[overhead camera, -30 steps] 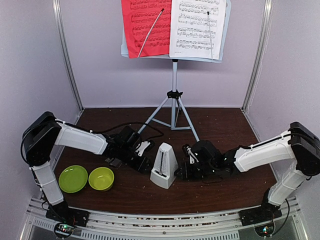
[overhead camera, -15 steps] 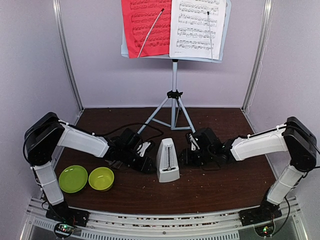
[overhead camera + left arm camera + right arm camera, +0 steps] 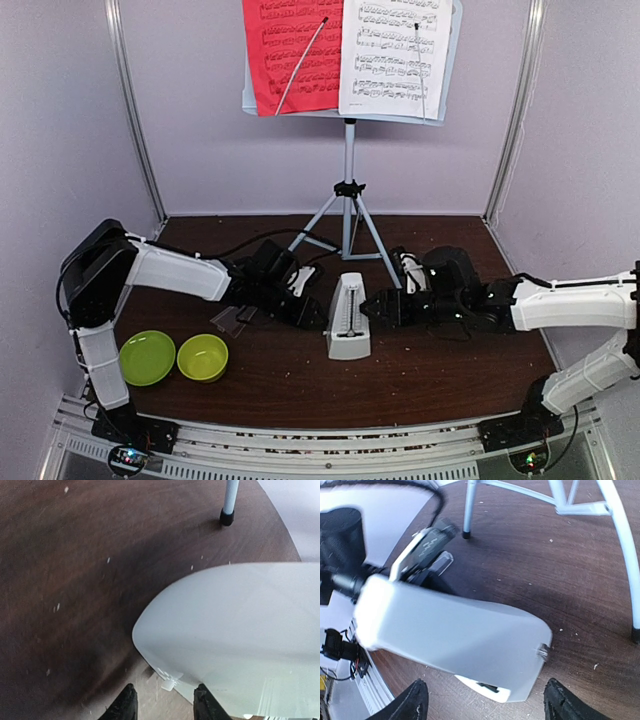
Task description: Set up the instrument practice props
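Observation:
The whitish pyramid metronome (image 3: 347, 318) stands upright on the brown table, just in front of the tripod music stand (image 3: 348, 190). The stand's desk holds a red sheet (image 3: 292, 55) and a white sheet (image 3: 395, 55). My left gripper (image 3: 318, 312) is low at the metronome's left side. In the left wrist view that gripper (image 3: 165, 707) has its fingertips apart over bare table, the metronome (image 3: 240, 630) just ahead. My right gripper (image 3: 372, 305) is at the metronome's right side. In the right wrist view it (image 3: 487, 700) is wide open, the metronome (image 3: 450, 635) lying ahead between the fingers.
Two lime-green bowls (image 3: 147, 357) (image 3: 203, 357) sit at the near left. A flat clear piece (image 3: 232, 318) lies under the left arm. Tripod legs (image 3: 615, 530) spread close behind the metronome. Metal frame posts (image 3: 135, 110) (image 3: 515, 110) flank the back wall.
The metronome has moved back and to the right toward the stand, with both grippers alongside it. The right gripper's fingers have spread wide apart from it.

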Motion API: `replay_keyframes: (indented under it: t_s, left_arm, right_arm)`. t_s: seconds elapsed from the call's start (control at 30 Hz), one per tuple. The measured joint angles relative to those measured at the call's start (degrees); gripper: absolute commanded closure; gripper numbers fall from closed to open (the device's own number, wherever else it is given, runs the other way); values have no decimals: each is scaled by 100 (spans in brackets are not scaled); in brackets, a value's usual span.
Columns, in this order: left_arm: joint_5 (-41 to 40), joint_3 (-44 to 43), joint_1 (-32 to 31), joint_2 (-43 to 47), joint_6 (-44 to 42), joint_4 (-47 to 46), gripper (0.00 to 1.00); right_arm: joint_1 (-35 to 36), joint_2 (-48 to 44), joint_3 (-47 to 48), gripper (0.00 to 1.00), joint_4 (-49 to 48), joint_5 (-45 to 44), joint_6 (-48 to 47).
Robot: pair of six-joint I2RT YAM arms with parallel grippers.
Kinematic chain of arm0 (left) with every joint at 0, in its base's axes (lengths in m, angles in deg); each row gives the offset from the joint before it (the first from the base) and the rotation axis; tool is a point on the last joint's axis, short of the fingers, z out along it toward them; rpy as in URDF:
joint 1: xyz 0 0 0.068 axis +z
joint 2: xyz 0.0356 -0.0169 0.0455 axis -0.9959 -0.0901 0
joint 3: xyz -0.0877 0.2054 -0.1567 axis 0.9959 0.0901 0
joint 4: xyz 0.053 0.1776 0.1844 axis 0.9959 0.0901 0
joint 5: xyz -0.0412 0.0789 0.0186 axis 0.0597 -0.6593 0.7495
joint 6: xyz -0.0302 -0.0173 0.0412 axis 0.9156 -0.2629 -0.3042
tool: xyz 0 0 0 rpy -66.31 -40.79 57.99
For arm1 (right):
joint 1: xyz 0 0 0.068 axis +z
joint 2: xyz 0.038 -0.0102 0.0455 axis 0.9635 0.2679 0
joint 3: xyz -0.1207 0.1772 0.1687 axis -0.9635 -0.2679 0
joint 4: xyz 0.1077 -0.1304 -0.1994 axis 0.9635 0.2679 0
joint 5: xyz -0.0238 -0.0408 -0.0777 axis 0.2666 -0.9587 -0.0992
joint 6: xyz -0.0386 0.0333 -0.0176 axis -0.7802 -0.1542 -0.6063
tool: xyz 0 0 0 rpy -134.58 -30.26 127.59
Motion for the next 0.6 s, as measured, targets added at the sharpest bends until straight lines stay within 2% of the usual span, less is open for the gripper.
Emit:
replay_keyframes:
  t_s: [0.2,0.37,0.6]
  left_arm:
    - [-13,-654,0,-356,-275,221,58]
    - [-20,-695,0,-358,-332,348,58]
    - [-48,-695,0,-350,-332,374,58]
  right_arm:
    - [402,-229,-9,12,9,-221,-151]
    - [793,-297,94,14,74,-688,-153]
    - [920,-280,358,18,46,-1657,-68]
